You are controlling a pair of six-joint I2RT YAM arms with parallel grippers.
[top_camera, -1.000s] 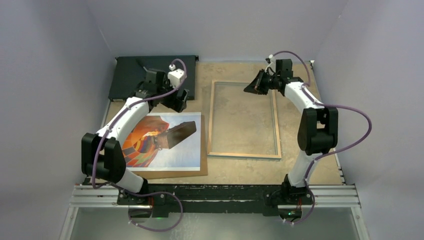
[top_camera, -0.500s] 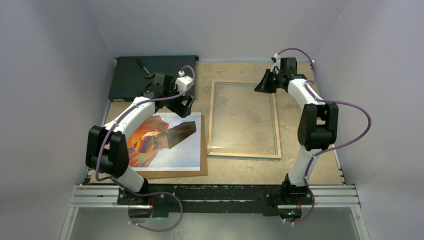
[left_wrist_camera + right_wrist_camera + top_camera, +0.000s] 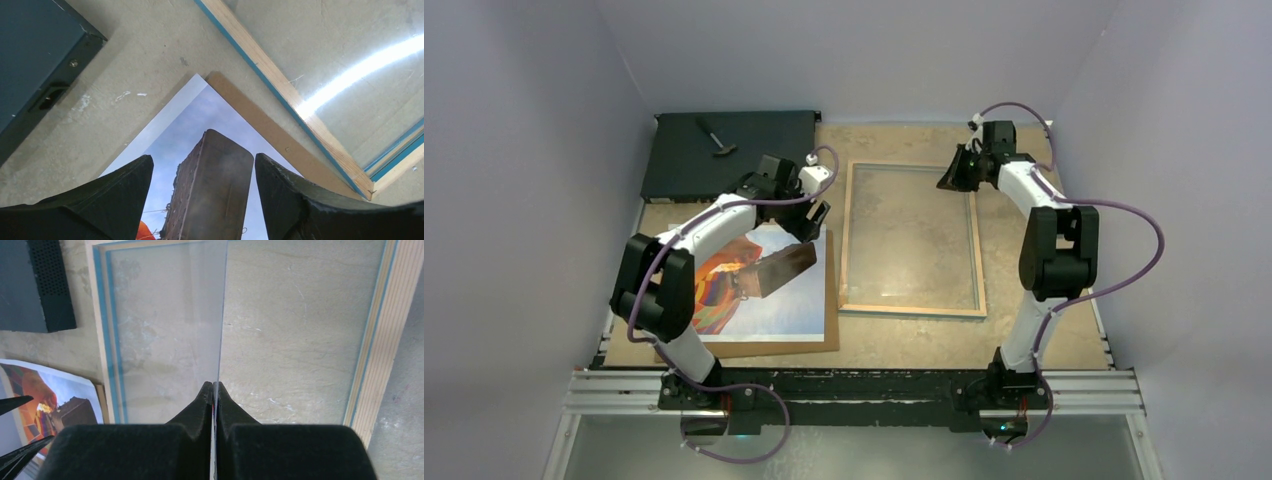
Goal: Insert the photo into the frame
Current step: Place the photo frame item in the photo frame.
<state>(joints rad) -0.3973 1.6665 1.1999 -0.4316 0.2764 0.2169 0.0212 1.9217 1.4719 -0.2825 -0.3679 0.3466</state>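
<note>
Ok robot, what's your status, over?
Left gripper open over photo corner. Right gripper shut on clear pane over frame. Photo lies beside frame, on backing board.

Illumination is even and diffuse; shadows are faint. A bright glare streak crosses the glass pane (image 3: 360,72) at the frame (image 3: 284,85).

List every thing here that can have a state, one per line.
photo, face up on the backing panel, outside the frame
frame, flat, wood back up, no photo in it
clear pane, pinched at its far edge
left gripper, open over the photo's corner
right gripper, shut on the clear pane
</note>
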